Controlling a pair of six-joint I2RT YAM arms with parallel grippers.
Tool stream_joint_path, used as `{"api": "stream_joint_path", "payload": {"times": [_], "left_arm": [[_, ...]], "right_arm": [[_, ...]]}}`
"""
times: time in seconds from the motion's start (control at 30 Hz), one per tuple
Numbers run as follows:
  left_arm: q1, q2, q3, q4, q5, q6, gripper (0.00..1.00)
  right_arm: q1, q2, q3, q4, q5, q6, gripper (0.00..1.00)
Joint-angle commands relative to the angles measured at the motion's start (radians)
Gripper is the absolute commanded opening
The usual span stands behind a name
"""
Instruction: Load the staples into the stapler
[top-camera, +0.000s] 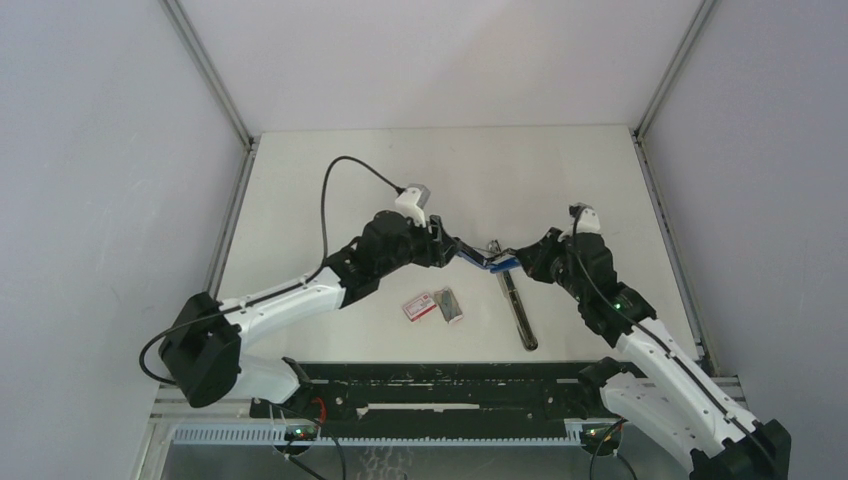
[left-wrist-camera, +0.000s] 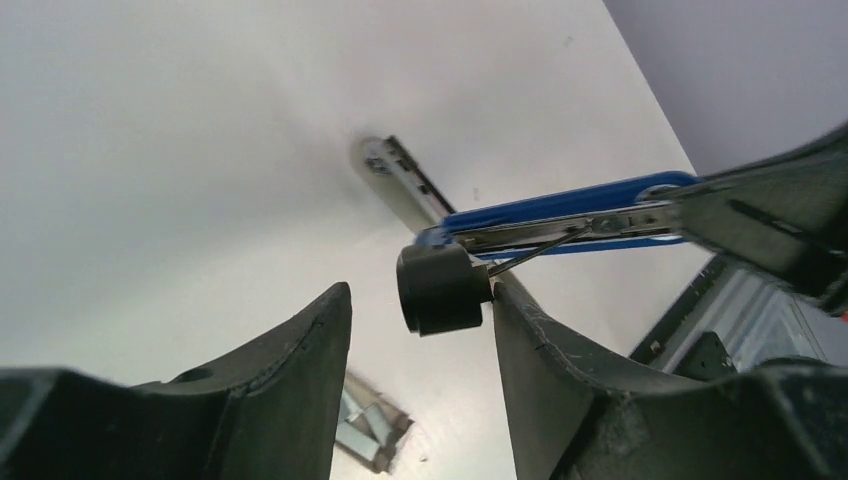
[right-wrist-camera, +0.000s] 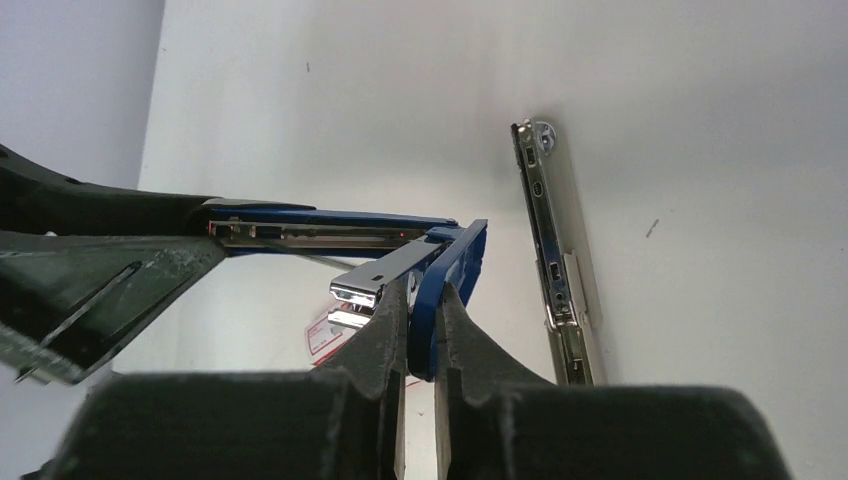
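The stapler is swung open. A separate silver bar (top-camera: 517, 305) lies on the table and also shows in the left wrist view (left-wrist-camera: 405, 185) and the right wrist view (right-wrist-camera: 555, 260). The stapler's blue top arm (top-camera: 490, 260) is raised, with a metal channel and thin rod along it (left-wrist-camera: 570, 215). My right gripper (right-wrist-camera: 420, 300) is shut on the blue arm's end (right-wrist-camera: 455, 260). My left gripper (left-wrist-camera: 422, 290) is open around the black pusher block (left-wrist-camera: 440, 288), which touches its right finger. The red-and-white staple box (top-camera: 419, 305) and grey tray of staples (top-camera: 451, 305) lie on the table below the left gripper (left-wrist-camera: 365, 430).
A black rail (top-camera: 430, 385) runs along the near table edge between the arm bases. Metal frame posts and grey walls close in the left (top-camera: 235, 200) and right (top-camera: 665, 200) sides. A black cable (top-camera: 330, 200) loops over the left arm.
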Motion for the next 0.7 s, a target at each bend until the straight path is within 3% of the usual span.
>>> {"api": "stream_joint_path", "payload": {"times": [0.0, 0.33, 0.67], "left_arm": [[0.090, -0.072, -0.122, -0.016, -0.097, -0.008, 0.58], [0.186, -0.142, -0.234, 0.006, -0.101, -0.001, 0.58], [0.274, -0.427, -0.309, -0.026, -0.161, 0.140, 0.78]], "right_arm": [[-0.083, -0.101, 0.042, 0.163, -0.206, 0.092, 0.00], [-0.216, -0.190, 0.041, 0.212, -0.443, 0.228, 0.00], [-0.180, -0.016, 0.025, 0.411, -0.445, 0.254, 0.00]]}}
